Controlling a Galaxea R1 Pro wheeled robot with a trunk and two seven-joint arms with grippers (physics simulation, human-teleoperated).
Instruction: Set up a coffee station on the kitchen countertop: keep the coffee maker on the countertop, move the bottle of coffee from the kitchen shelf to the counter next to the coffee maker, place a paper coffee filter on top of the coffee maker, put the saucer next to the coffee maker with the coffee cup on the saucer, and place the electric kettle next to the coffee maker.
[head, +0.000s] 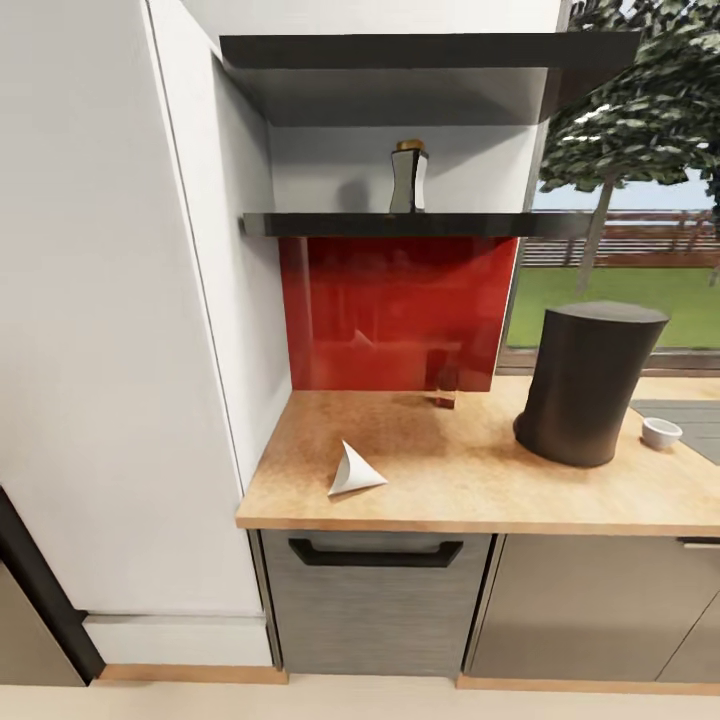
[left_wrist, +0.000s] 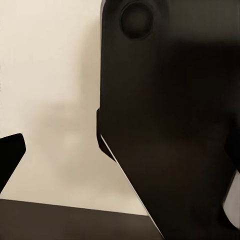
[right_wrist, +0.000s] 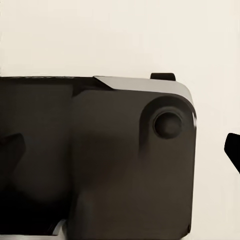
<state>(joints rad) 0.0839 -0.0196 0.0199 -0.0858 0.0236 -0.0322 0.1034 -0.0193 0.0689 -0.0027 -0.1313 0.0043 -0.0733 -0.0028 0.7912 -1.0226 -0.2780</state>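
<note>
Room: We are in front of a kitchen with a wooden countertop (head: 470, 480), a red back wall (head: 400, 310) and a window.
Grippers: Our wrist cameras look down past dark parts of our own body at a pale floor. We see dark finger tips at the edges, but we cannot tell if either gripper is apart or together.
Step now: We think we are just getting started. Nothing is picked up yet.
Bottle of coffee: The bottle of coffee (head: 408, 178) stands upright on the dark kitchen shelf (head: 390, 224), above the red wall.
Coffee maker: The big dark coffee maker (head: 588, 382) stands on the countertop, to the right.
Filter: The white paper coffee filter (head: 354, 470) lies on its side near the front edge, well apart from the coffee maker.
Cup: A small white cup (head: 661, 432) sits just beside the coffee maker.
Next move: We must lift an arm high to reach the bottle.
In the way: The upper shelf (head: 420, 50) hangs over the bottle, so room is tight.
</note>
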